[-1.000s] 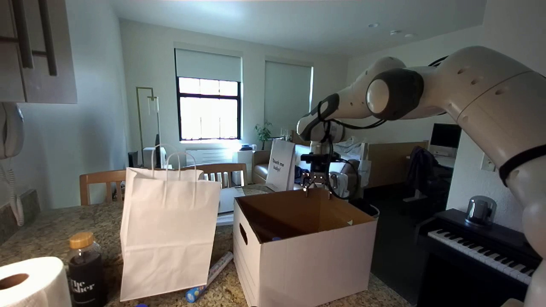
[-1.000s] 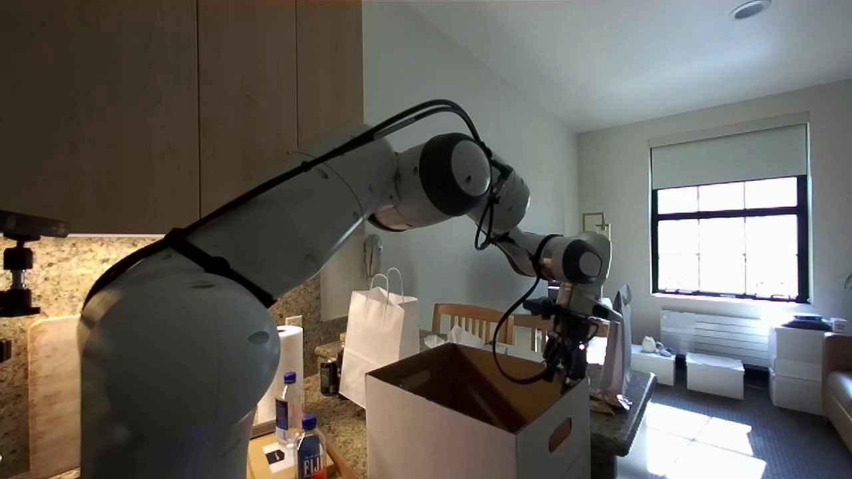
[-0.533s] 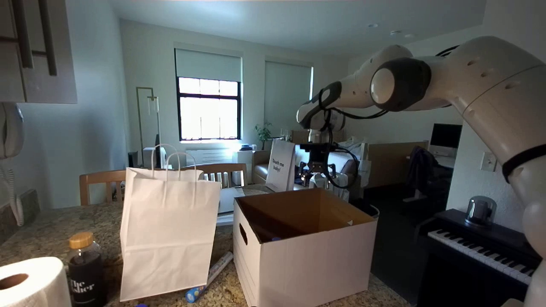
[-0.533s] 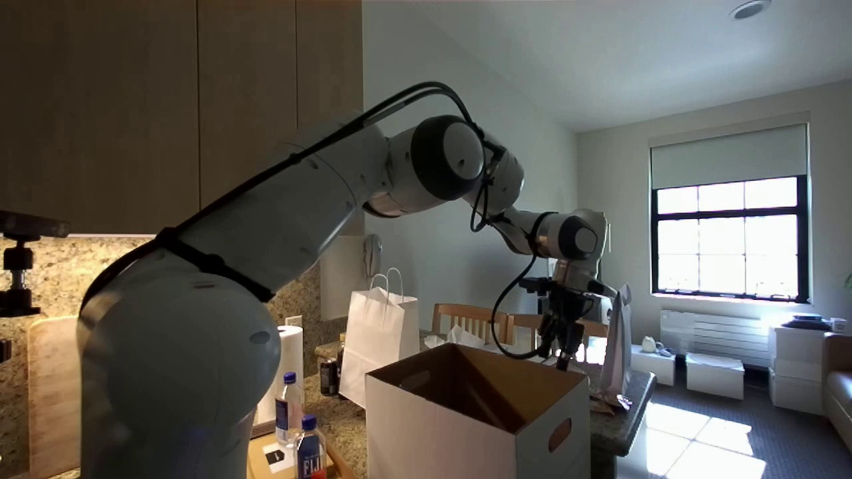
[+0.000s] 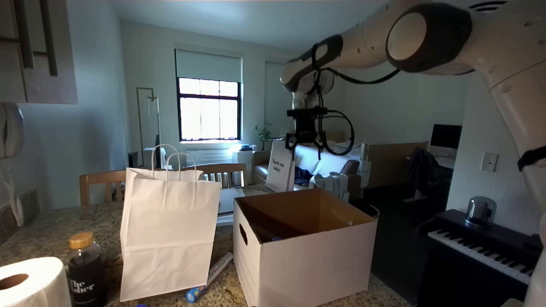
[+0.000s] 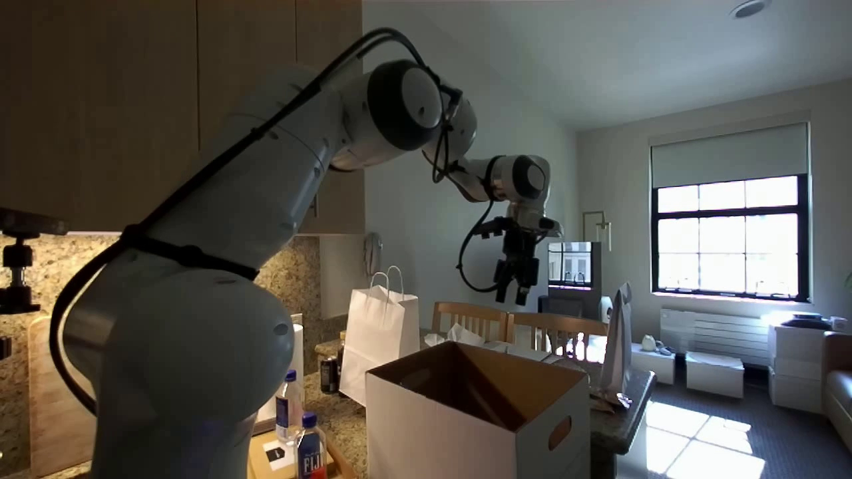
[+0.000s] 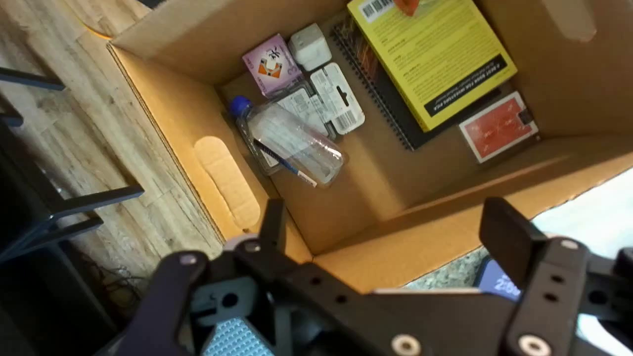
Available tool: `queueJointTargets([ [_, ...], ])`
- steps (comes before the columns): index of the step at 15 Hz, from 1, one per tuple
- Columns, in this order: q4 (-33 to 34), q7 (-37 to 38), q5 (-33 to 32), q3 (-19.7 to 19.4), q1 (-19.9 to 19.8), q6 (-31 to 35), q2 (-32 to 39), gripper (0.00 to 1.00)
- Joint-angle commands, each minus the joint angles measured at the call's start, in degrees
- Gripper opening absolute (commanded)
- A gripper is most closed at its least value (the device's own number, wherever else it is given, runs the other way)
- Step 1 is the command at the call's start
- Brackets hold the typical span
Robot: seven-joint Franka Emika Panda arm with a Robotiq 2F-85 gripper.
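My gripper (image 7: 385,212) stands open with nothing between its black fingers (image 7: 509,237), which are spread wide. In both exterior views the gripper (image 5: 306,155) (image 6: 511,299) hangs above the white cardboard box (image 5: 318,264) (image 6: 439,426), apart from it, fingers down. Inside the box, in the wrist view, a clear bottle with a blue cap (image 7: 292,136) lies on its side with a thin blue pen (image 7: 284,162) by it. Around them are a blister pack (image 7: 339,99), a purple box (image 7: 272,64), a white block (image 7: 310,47), a yellow book (image 7: 445,64) on a black spiral notebook (image 7: 373,91), and a red card deck (image 7: 499,126).
A white paper bag (image 5: 170,238) stands beside the box, with a colourful tube (image 5: 217,268) between them. Nearby are a dark bottle (image 5: 86,273) and a paper roll (image 5: 38,283). A lettered bag (image 5: 280,166) stands behind. Water bottles (image 6: 311,452) stand near the arm's base.
From the box's far rim, the gripper has risen well above the box and drawn back toward the arm's base. The box and bags have not moved.
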Motion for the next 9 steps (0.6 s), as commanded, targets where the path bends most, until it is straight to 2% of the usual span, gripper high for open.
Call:
queueJointTargets([
  [1,-9.6,0.5,-7.2,2.5,6.4,-0.1,-8.5,1.0],
  [4,-13.3,4.8,-12.4,6.1,12.5,0.2,-10.7,1.0],
  [9,-14.6,9.4,-16.5,11.4,18.7,1.0,-8.2,1.0],
])
